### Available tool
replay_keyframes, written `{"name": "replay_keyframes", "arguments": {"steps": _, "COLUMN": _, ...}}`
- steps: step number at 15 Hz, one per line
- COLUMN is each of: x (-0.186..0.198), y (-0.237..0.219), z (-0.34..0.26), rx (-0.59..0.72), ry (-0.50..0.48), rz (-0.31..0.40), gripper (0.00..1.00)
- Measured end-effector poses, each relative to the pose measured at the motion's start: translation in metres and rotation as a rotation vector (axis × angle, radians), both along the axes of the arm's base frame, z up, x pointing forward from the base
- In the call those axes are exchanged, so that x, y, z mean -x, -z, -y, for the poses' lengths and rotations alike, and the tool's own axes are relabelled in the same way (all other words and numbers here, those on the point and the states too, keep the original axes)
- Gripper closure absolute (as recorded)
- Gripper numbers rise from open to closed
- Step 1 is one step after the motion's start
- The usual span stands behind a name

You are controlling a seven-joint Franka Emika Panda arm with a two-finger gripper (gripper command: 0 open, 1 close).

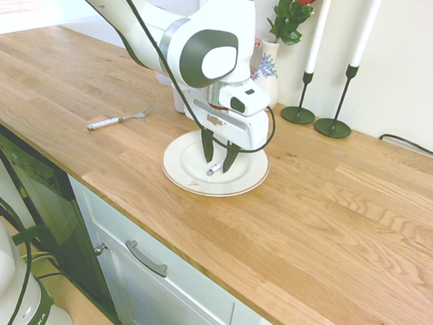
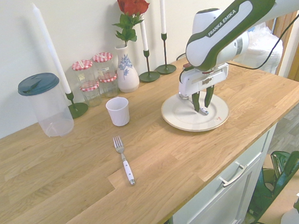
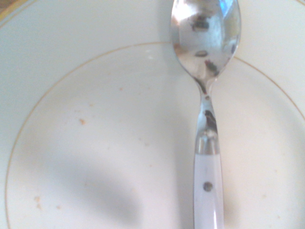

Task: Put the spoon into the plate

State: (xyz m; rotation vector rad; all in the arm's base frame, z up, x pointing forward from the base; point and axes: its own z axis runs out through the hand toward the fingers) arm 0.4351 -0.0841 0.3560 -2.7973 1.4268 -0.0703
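So the jaws are apart right now, one dark finger either side of the handle of the spoon (image 3: 208,191), and I can't see either one gripping it. The spoon itself is lying in the plate (image 1: 182,176), handle end between the fingers, bowl reaching out over the plate's rim band. Looks to me like the release step, with the placing basically done. Next move, I'd say, is to go straight up with the jaws kept wide; drift sideways on the way and a finger could snag the handle and drag the spoon round.

Further out, the white cup (image 2: 118,111) is on the worktop (image 2: 81,174), with the fork (image 2: 124,161) lying near it, tines pointing toward the back. Nobody needs that one for this job. Behind the cup there's a bunch of little jars (image 2: 89,93) with checked lids, the flower vase (image 2: 127,71) next to them, and a tall lidded container (image 2: 52,109) off to the side.
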Motion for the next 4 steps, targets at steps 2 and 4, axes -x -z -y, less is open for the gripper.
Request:
{"name": "replay_keyframes", "arguments": {"steps": 2, "x": 0.01, "y": -0.027, "z": -0.006, "rx": 0.003, "ry": -0.017, "rz": 0.018, "gripper": 0.0}}
{"name": "replay_keyframes", "arguments": {"steps": 4, "x": 0.026, "y": -0.065, "z": -0.021, "rx": 0.013, "ry": -0.046, "rz": 0.023, "gripper": 0.0}}
